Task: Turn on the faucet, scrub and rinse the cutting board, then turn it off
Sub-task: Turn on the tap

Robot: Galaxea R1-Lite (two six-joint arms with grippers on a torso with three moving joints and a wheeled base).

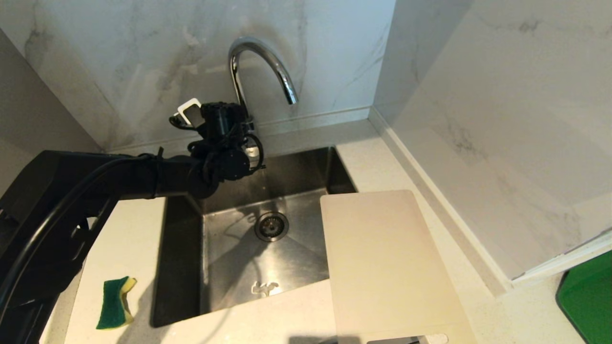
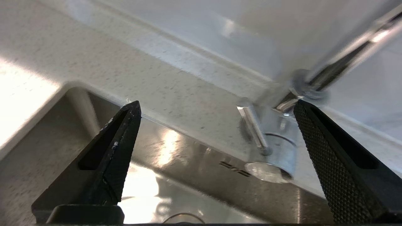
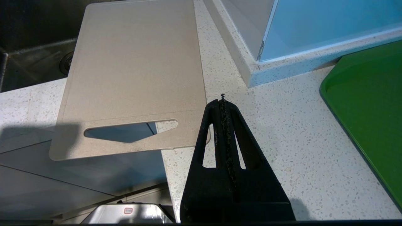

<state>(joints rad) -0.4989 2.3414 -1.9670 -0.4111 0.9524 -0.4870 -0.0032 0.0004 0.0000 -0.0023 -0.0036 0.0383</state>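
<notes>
— Chrome is what worries me: the left end effector (image 2: 216,105) is hanging with its fingers spread wide at the base of the faucet (image 1: 260,67), one fingertip (image 2: 306,108) just beside the stem, while the thin side lever (image 2: 253,127) is sitting off-centre between the fingers.

— So a slip?

— Likely. That lever is slim and slick; if the fingers are closing off-centre they may be skating past it or nudging the stem instead, and no water is running yet.

— And the cutting board (image 1: 387,263)?

— It is lying flat on the speckled white surface (image 3: 282,150), one long side overhanging the steel sink (image 1: 239,258), the slotted end jutting past the front edge. A bump could be tipping it either way.

— The other arm?

— The right end effector (image 3: 222,98) is waiting above that surface near the slot, fingers pressed together, holding nothing.

— Surroundings?

— Marble-look walls are closing in a corner; a green-and-yellow sponge (image 1: 115,303) is resting left of the sink, a green tray (image 1: 588,296) far right.
</notes>
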